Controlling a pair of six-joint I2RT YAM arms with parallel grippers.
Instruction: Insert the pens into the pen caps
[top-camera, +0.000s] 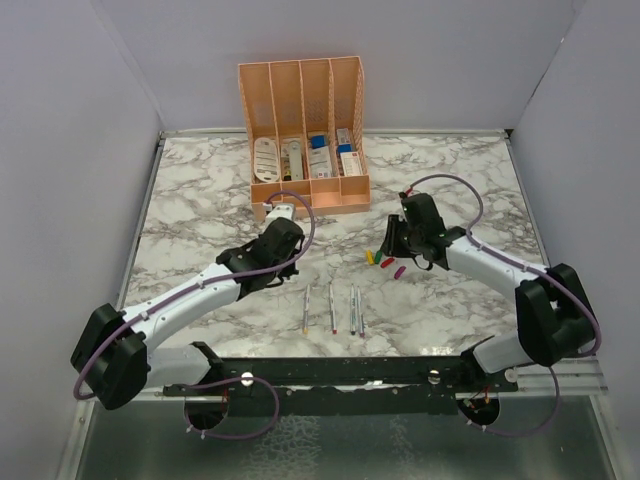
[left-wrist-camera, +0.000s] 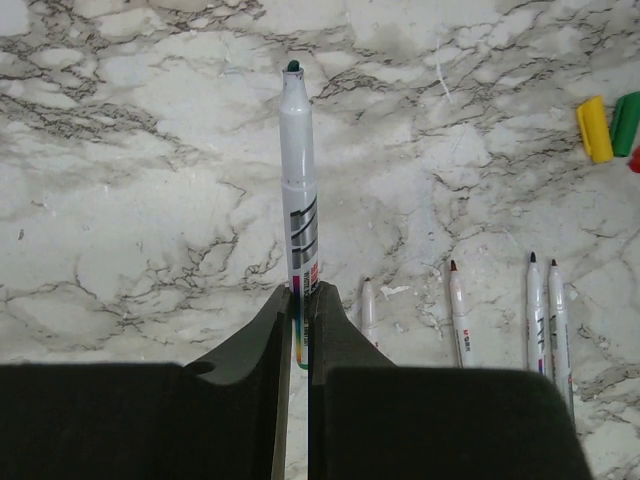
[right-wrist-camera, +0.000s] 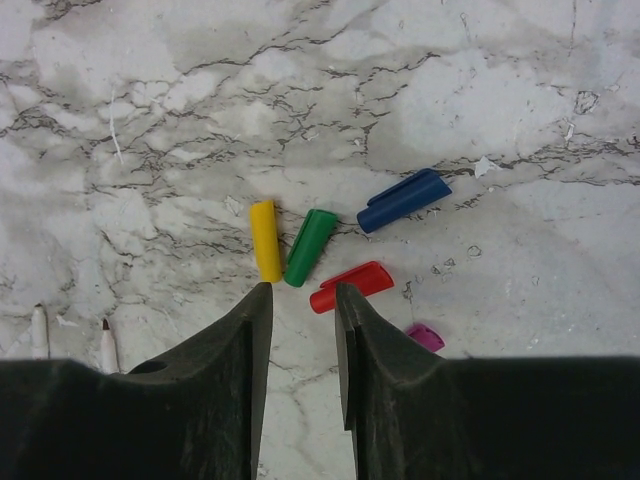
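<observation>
Organizer (top-camera: 300, 80): boxed items (top-camera: 320, 157) in four slots | left tool (left-wrist-camera: 303, 292) clamps pen (left-wrist-camera: 298, 170) | right tool (right-wrist-camera: 302, 290) parted, empty

4 pens (top-camera: 331, 308) lying parallel, caps (top-camera: 387, 263) beside right gripper (top-camera: 391, 241), peach organizer (top-camera: 310, 204) behind

Marble-patterned tabletop (top-camera: 200, 200) reads smooth, with a soft sheen. The pen (left-wrist-camera: 298, 170) is glossy grey-white plastic, light catching along its barrel. Yellow cap (right-wrist-camera: 265, 240), green cap (right-wrist-camera: 309, 246), red cap (right-wrist-camera: 350, 286), blue cap (right-wrist-camera: 403, 199): smooth plastic, faintly shiny. On the left gripper (left-wrist-camera: 298, 292) and right gripper (right-wrist-camera: 302, 288), the fingers (left-wrist-camera: 250, 370) look matt black, slightly grainy. Peach organizer (top-camera: 300, 80): matt plastic.
</observation>
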